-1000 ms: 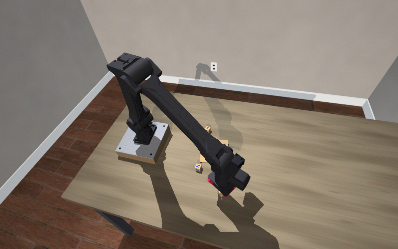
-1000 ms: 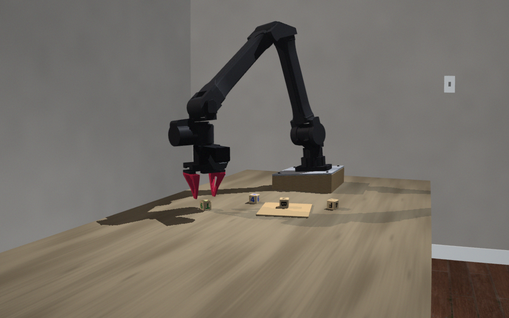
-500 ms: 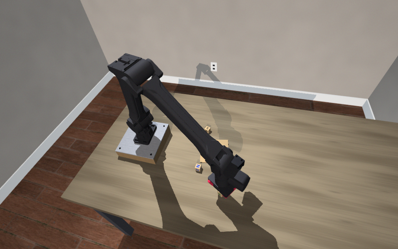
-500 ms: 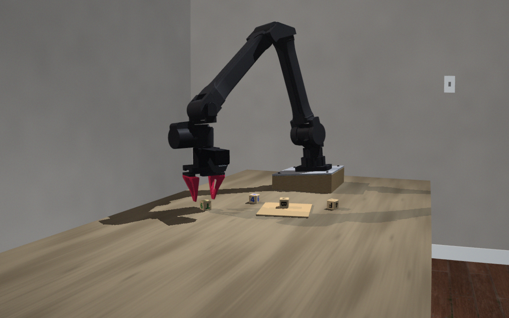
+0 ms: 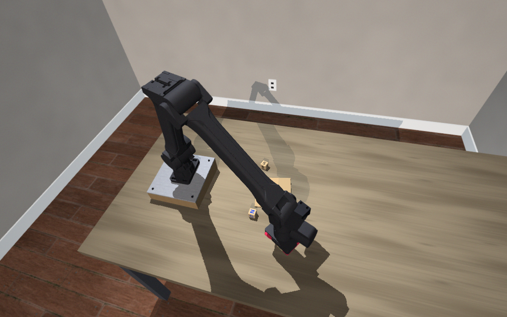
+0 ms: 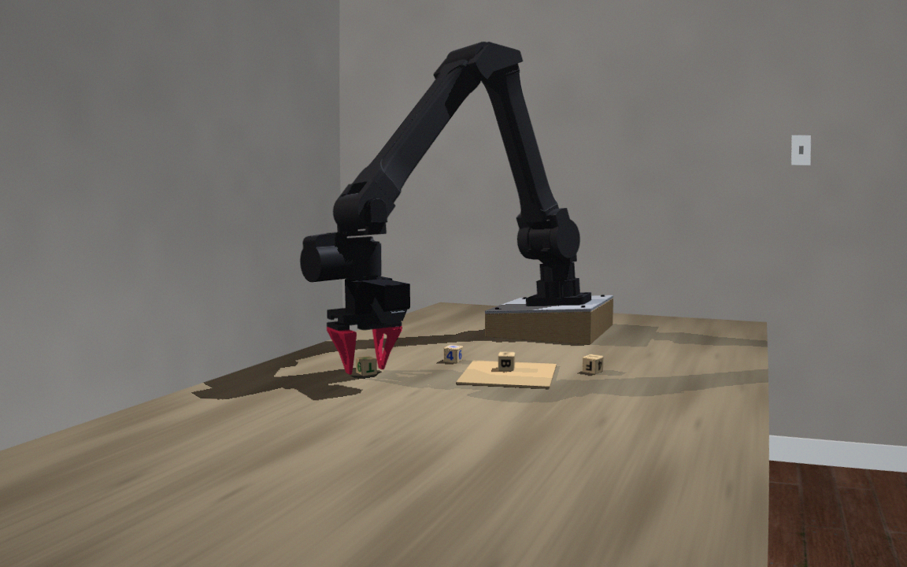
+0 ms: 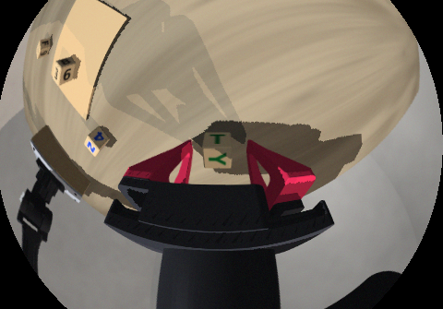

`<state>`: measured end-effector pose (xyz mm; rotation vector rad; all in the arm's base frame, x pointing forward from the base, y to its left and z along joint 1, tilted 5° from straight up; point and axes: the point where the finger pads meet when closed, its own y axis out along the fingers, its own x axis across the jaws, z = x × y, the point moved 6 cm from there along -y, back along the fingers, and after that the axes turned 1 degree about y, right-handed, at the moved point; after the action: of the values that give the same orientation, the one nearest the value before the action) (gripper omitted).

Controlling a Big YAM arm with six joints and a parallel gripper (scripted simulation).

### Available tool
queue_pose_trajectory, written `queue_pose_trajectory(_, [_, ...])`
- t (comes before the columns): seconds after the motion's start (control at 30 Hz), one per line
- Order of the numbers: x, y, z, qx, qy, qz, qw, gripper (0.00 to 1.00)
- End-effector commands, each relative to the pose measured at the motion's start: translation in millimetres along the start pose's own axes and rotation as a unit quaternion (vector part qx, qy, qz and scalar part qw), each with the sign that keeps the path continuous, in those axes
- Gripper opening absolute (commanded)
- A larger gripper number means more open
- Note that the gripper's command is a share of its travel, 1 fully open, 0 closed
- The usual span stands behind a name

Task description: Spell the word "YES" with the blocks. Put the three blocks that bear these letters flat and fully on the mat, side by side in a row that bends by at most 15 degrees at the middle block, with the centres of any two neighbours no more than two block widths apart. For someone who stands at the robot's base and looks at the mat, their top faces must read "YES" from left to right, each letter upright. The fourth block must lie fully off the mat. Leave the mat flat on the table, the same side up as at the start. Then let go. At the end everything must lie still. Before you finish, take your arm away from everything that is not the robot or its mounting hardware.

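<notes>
Gripper [image 5: 283,246] [image 6: 365,371] [image 7: 220,145] apart, Y block [image 6: 366,365] [image 7: 218,158] loose between fingertips; off-centre closing could twist or tip it.

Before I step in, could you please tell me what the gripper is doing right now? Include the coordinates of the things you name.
Gripper [image 6: 365,371] [image 7: 220,145]: open, holding nothing; its fingers stand on either side of the green-lettered block [image 6: 366,365] [image 7: 218,151].

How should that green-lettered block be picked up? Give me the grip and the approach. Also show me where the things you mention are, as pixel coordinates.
Come straight down and take the green-lettered block [image 6: 366,365] [image 7: 218,150] by two opposite upright sides. It is a small cube sitting flat on the table, with the open gripper [image 6: 366,371] [image 7: 220,145]'s fingers already on either side of it, so closing them should probably pinch it squarely.
</notes>
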<state>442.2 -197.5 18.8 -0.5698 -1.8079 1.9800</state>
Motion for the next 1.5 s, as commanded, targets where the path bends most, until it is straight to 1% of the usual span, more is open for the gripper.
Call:
queue_pose_trajectory(0.0, [-1.3,3.7,2.4,-0.003,-0.002,0.004,1.0,0.59])
queue_pose_trajectory(0.5, [-1.3,2.2,2.5,-0.003,-0.002,0.004,1.0,0.59])
queue_pose_trajectory(0.53, [-1.3,2.2,2.5,-0.003,-0.002,0.004,1.0,0.4])
queue_pose_trajectory(1.07, [-1.3,2.2,2.5,-0.003,-0.002,0.004,1.0,0.4])
queue_pose_trajectory(1.1, [-1.3,2.2,2.5,-0.003,-0.002,0.004,1.0,0.21])
queue_pose_trajectory(1.47, [-1.3,2.2,2.5,-0.003,-0.001,0.004,1.0,0.21])
